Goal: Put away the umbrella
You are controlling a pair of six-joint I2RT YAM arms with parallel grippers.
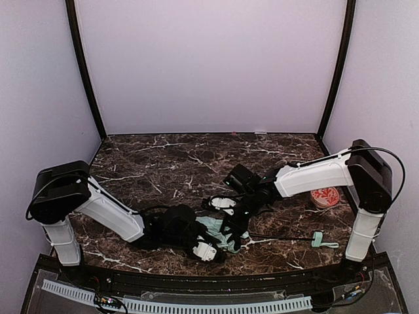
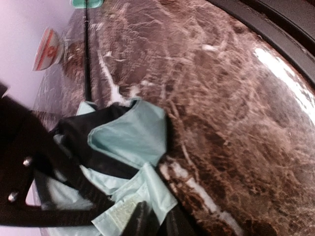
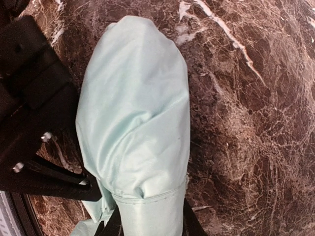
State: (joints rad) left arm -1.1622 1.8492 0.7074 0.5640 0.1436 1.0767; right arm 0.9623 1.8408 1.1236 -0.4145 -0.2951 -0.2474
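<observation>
The pale mint-green folding fabric umbrella (image 3: 133, 113) lay collapsed on the dark marble table (image 1: 163, 163). The right gripper (image 3: 147, 223) squeezed its bunched canopy, probably to compact it. The left gripper (image 1: 208, 250) was nearly closed.

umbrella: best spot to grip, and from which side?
Likely the thin black shaft of the umbrella, on the bare stretch between the bunched canopy and the mint handle. Come straight down, closing across it: it lies flat and looks rigid on the table, whereas the canopy is loose folds.
</observation>
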